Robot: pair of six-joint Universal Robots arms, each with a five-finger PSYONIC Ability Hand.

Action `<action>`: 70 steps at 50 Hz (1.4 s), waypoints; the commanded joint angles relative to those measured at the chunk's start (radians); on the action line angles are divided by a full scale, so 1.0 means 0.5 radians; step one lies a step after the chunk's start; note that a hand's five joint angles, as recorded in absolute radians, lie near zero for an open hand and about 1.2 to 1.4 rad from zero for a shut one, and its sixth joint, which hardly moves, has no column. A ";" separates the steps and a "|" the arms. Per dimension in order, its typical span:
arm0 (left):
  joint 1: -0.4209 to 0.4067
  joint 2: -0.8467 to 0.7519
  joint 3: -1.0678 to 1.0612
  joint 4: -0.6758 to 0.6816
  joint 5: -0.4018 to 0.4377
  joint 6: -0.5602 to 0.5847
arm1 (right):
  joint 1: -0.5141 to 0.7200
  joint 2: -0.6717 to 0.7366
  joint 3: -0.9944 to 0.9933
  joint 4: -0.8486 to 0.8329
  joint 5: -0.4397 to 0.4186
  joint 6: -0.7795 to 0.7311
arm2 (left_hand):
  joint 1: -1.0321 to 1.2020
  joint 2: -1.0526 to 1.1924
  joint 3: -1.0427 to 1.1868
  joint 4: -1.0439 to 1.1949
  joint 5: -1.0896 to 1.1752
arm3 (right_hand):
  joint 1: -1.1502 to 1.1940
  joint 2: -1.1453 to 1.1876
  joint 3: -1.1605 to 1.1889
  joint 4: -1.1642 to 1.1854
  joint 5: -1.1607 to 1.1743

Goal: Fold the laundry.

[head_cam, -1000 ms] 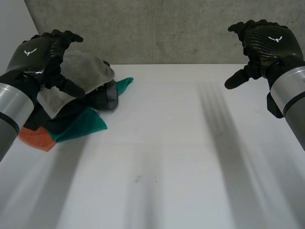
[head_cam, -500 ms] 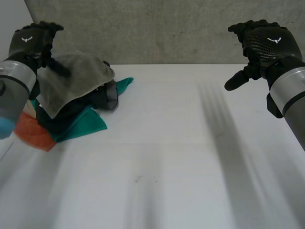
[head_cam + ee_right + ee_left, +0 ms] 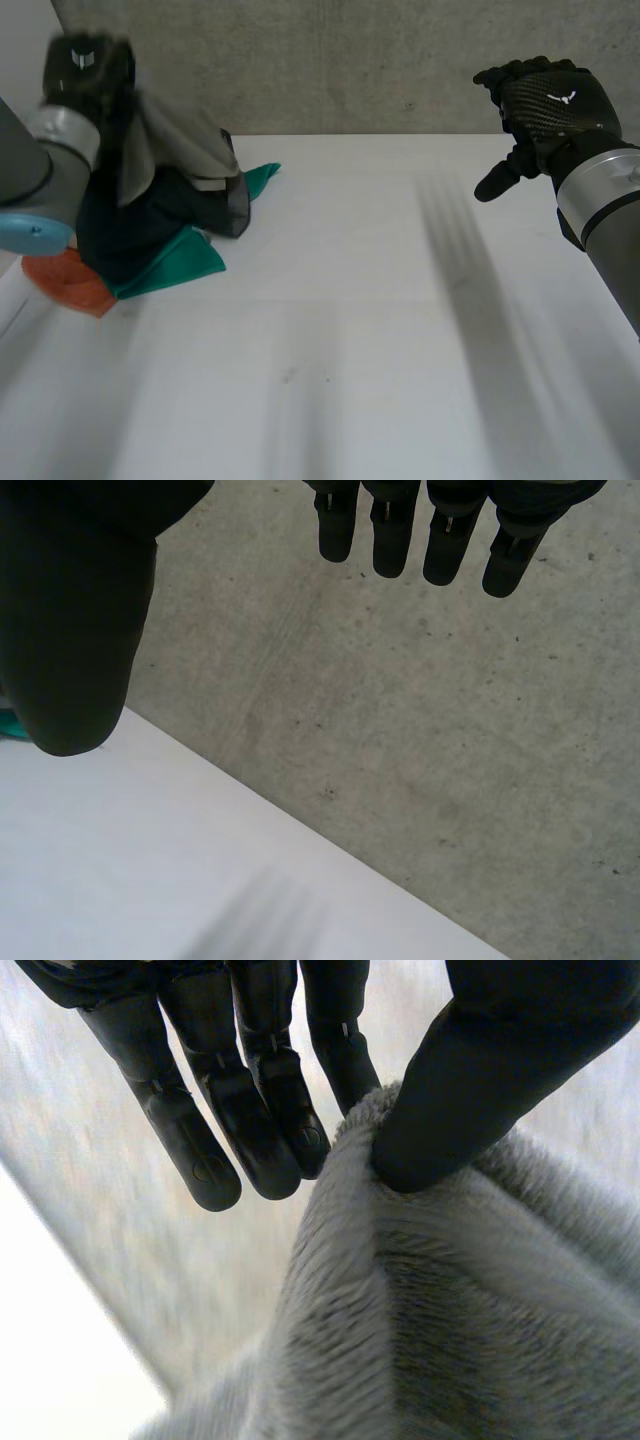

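One grey fluffy towel (image 3: 185, 140) (image 3: 450, 1290) is pinched at its edge between thumb and fingers of the left hand (image 3: 88, 70) (image 3: 250, 1100). It is draped over three pieces piled far left on the white table (image 3: 350, 330): one dark cloth (image 3: 130, 230), one green cloth (image 3: 170, 262), one orange cloth (image 3: 70, 283). The right hand (image 3: 545, 100) (image 3: 70, 610) is held far right, fingers relaxed, nothing grasped.

Heap at far left: fluffy grey towel (image 3: 190, 145) held up by one edge, draping over crumpled dark cloth (image 3: 150, 225); teal cloth (image 3: 188, 262) underneath, poking right; orange cloth (image 3: 70, 284) nearest, bottom-left
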 commanded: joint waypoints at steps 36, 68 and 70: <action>-1.023 0.472 -0.235 -0.194 0.079 -0.522 | 0.068 1.091 -0.311 -0.312 -0.896 1.337 | 0.564 0.404 0.416 0.400 0.469 | -0.111 -0.068 -0.069 -0.065 -0.094; -0.511 0.424 -0.505 -0.323 -0.028 -0.431 | -0.091 0.245 -0.189 -0.117 -0.592 0.190 | 0.564 0.404 0.416 0.400 0.469 | 2.333 2.375 2.375 2.379 2.349; -0.511 0.331 -0.523 -0.323 -0.031 -0.400 | 0.034 0.284 -0.140 -0.062 -0.595 0.139 | 0.564 0.404 0.416 0.400 0.469 | 2.333 2.375 2.375 2.379 2.349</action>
